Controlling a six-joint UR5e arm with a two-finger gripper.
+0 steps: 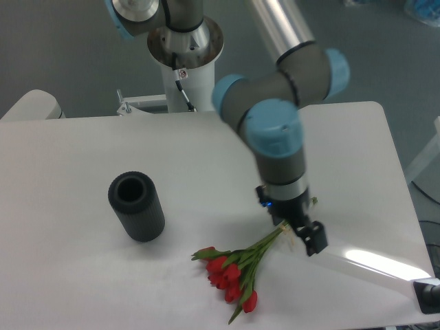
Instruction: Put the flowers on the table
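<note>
The flowers point(230, 271), a bunch of red tulips with green leaves, lie on the white table point(82, 275) near its front edge. Their heads point to the lower left. Their thin stems run up and to the right, under my gripper point(299, 230). The gripper points down at the stem ends, close to the tabletop. One black finger point(315, 239) shows to the right of the stems and stands clear of them. The other finger is hidden behind the gripper body. The jaws look spread, with the stems lying between them.
A black ribbed cylinder vase point(136, 205) stands upright on the left half of the table, well apart from the flowers. The arm's base point(184, 41) is at the table's back edge. A dark object point(430, 295) sits at the front right corner.
</note>
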